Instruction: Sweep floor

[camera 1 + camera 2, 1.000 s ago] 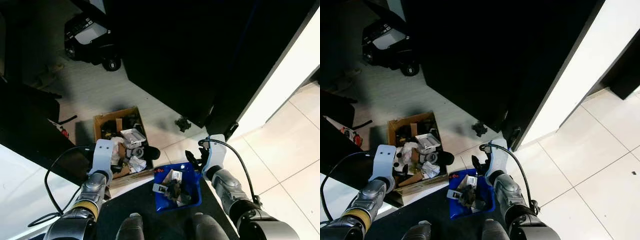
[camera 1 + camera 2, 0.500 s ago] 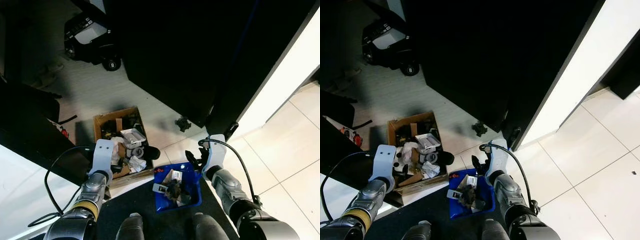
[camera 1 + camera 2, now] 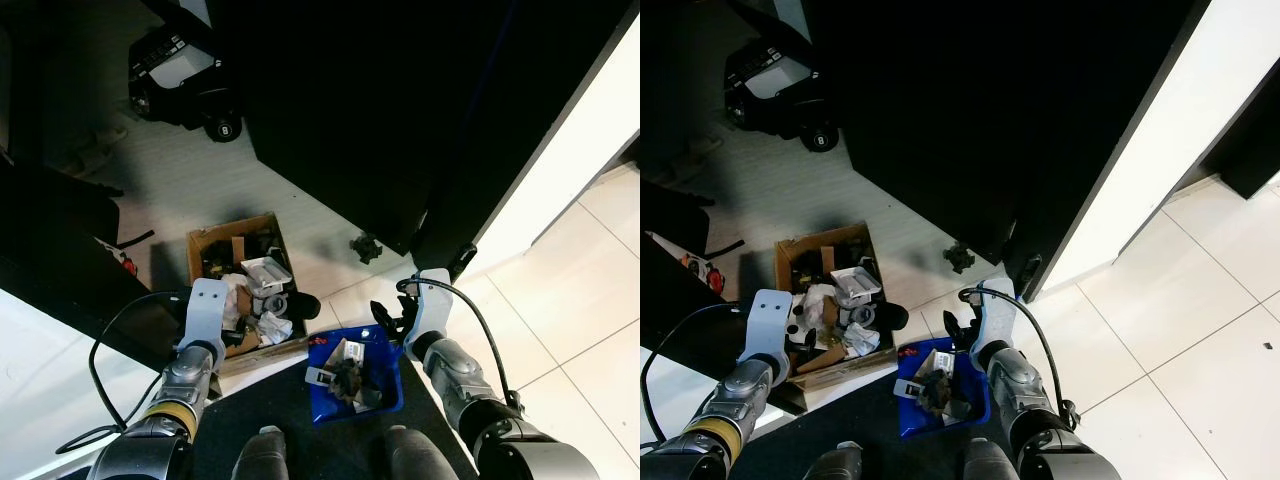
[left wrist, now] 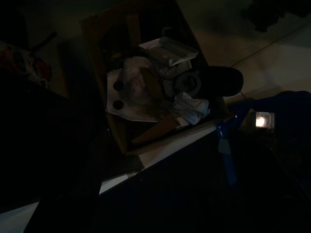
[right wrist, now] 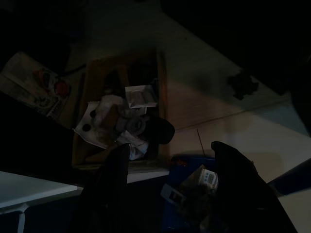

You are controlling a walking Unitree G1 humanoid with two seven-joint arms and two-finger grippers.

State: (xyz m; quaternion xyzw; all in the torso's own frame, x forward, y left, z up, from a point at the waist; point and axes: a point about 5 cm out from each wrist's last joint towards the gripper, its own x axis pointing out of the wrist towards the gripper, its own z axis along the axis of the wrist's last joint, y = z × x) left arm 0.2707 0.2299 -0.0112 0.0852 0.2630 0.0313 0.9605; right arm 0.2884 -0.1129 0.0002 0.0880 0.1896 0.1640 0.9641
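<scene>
A blue dustpan (image 3: pixel 392 385) holding scraps and a dark clump lies on a black mat just ahead of my feet. My right gripper (image 3: pixel 385 318) hovers at its far right corner, fingers (image 5: pixel 232 179) spread open with nothing between them. A cardboard box (image 3: pixel 200 245) stuffed with paper, plastic and other rubbish stands to the left of the dustpan. My left arm (image 3: pixel 205 312) reaches toward the box's near edge. The box (image 4: pixel 146 87) appears dimly in the left wrist view.
A tall dark cabinet (image 3: pixel 400 100) rises ahead, with a small black object (image 3: pixel 365 247) on the floor at its foot. A black toy car (image 3: pixel 175 75) stands at the far left. Pale tiles (image 3: pixel 560 300) spread to the right. Dark furniture (image 3: pixel 60 260) borders the left.
</scene>
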